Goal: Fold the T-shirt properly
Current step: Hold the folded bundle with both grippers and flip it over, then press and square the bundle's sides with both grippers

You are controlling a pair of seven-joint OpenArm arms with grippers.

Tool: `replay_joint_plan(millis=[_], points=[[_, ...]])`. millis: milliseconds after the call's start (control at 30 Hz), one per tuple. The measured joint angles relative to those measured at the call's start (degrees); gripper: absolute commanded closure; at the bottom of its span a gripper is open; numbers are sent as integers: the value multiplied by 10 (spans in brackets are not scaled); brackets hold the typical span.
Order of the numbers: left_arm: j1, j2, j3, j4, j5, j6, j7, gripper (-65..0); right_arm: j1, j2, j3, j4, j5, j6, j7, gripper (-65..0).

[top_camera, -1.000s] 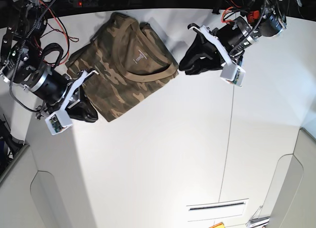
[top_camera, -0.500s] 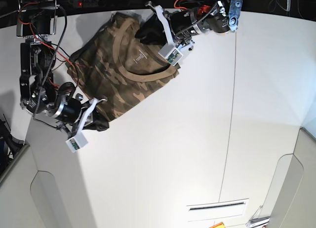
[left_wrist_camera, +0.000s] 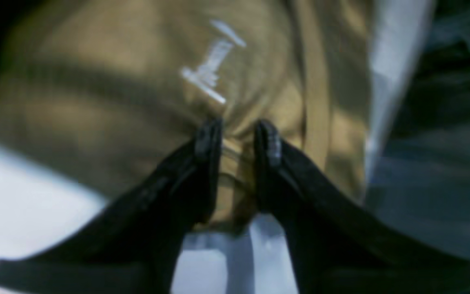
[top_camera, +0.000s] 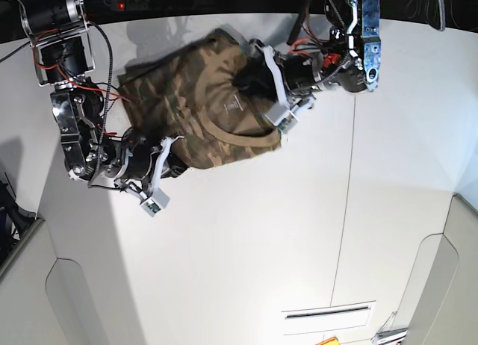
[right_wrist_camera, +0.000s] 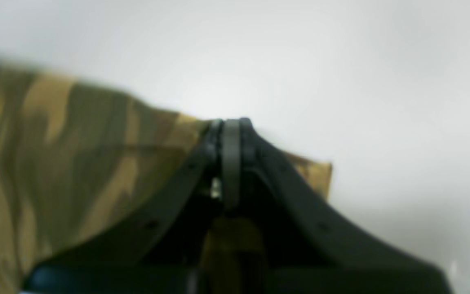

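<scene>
Left wrist view, fingers [left_wrist_camera: 207, 141] pinching T-shirt [left_wrist_camera: 96, 94]

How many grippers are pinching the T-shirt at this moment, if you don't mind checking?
2. The left gripper pinches the T-shirt below its white neck print; the right gripper is shut on a camouflage edge.

I've pinched the T-shirt [top_camera: 202, 117] with both: left gripper [left_wrist_camera: 237, 134] by the collar, right gripper [right_wrist_camera: 231, 134] now on its near edge.

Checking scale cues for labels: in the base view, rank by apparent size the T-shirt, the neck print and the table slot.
1. T-shirt, by far the largest.
2. Table slot, a long thin strip.
3. White neck print, tiny.
</scene>
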Motion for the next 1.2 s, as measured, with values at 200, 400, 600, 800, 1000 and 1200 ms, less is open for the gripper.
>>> replay_joint_plan(millis=[200,400,600,800,1000,1200], points=[[-58,-1,-24,-16,3,9,-21,-159,-3,44,1,1,54,3,-23,0],[-140,0,14,-103,15,9,-26,-159,-18,51,31,7,111,1,-72,0],[-173,0,24,-119,13,30,-7,-145,-83,49,101,44,127,2,-68,0],[-144,-3,-6,-8,-54,12,39,-84,-100,48,165,57,128,1,-85,0],[-45,-3,-33,87,-83,-1,82,-84,-100,49,174,57,126,0,-89,0],[17,-2,-32,90,-87,-5,79,-84,-100,46,174,57,135,0,-89,0]])
